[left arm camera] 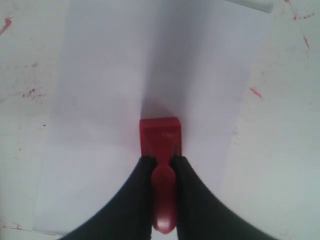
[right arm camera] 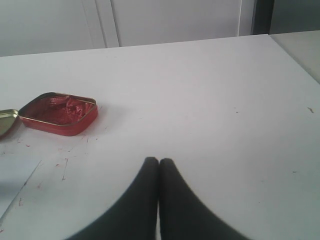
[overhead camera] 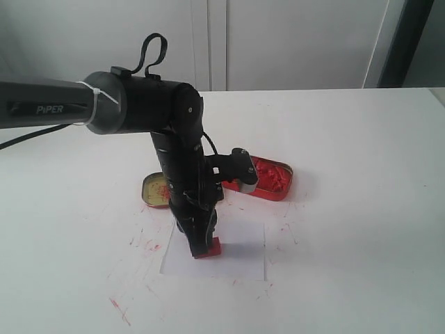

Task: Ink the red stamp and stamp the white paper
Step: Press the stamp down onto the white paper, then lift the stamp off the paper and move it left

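The red stamp [overhead camera: 207,248] stands base down on the white paper [overhead camera: 240,243], near the sheet's left half. My left gripper [overhead camera: 201,240] points straight down and is shut on the stamp's knob handle. In the left wrist view the stamp [left arm camera: 160,137] shows its square base on the paper [left arm camera: 110,100], with the handle pinched between my gripper [left arm camera: 163,159] fingers. Whether the base presses the sheet or hovers just above it I cannot tell. My right gripper [right arm camera: 159,161] is shut and empty, well above bare table; it does not show in the exterior view.
The open red ink tin [overhead camera: 268,177] lies behind the paper, with its gold lid [overhead camera: 156,189] to the left of it. Both also show in the right wrist view, ink tin [right arm camera: 60,114] and lid [right arm camera: 6,122]. Red ink specks [overhead camera: 118,309] dot the white table.
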{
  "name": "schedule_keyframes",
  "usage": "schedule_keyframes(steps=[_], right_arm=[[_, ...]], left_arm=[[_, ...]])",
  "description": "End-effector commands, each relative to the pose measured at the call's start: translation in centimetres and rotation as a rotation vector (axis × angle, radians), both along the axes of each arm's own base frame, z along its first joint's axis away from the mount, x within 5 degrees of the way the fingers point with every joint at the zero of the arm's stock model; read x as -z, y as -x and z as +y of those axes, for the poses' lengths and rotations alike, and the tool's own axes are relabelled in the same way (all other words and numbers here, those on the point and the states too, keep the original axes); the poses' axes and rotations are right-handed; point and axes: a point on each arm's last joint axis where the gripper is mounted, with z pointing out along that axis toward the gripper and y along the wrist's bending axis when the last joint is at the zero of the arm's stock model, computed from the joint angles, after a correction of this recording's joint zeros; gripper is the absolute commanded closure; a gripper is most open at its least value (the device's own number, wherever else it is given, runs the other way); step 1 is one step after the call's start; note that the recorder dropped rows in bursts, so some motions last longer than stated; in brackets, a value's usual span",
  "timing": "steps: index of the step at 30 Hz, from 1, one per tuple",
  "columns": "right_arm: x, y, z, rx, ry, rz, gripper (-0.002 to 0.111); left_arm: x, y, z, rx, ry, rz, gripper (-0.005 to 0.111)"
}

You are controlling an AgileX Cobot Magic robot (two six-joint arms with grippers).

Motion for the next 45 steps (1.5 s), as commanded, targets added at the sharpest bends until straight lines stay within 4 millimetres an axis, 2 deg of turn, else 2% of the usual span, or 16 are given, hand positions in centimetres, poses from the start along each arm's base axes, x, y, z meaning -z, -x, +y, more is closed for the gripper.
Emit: schedule_keyframes(steps=[1, 8, 21, 28, 33, 37, 45], right_arm=[[0.0, 0.0, 0.0, -0.002, 0.001, -0.009, 0.108], [0.0, 0.0, 0.0, -0.002, 0.001, -0.009, 0.108], [0.0, 0.0, 0.0, -0.002, 0.001, -0.009, 0.108], [0.0, 0.0, 0.0, -0.002, 0.001, -0.009, 0.108], [0.0, 0.0, 0.0, -0.002, 0.001, -0.009, 0.108], [0.0, 0.0, 0.0, -0.002, 0.001, -0.009, 0.108], [0.0, 0.0, 0.0, -0.002, 0.001, -0.009, 0.108]], left_arm=[[-1.7, 0.7, 0.0, 0.029, -0.010, 0.017, 0.107], [-4.4, 0.7, -0.1, 0.025, 0.048, -0.028, 0.107], [-4.6, 0.8, -0.2, -0.005, 0.058, -0.019, 0.107], [-5.0, 0.7, -0.4, -0.138, 0.158, 0.091, 0.107], [-5.7, 0.9, -0.1, -0.209, 0.268, 0.276, 0.107], [-5.6, 0.3, 0.9, -0.274, 0.314, 0.354, 0.107], [-3.2, -1.3, 4.8, -0.469, 0.376, 0.496, 0.107]])
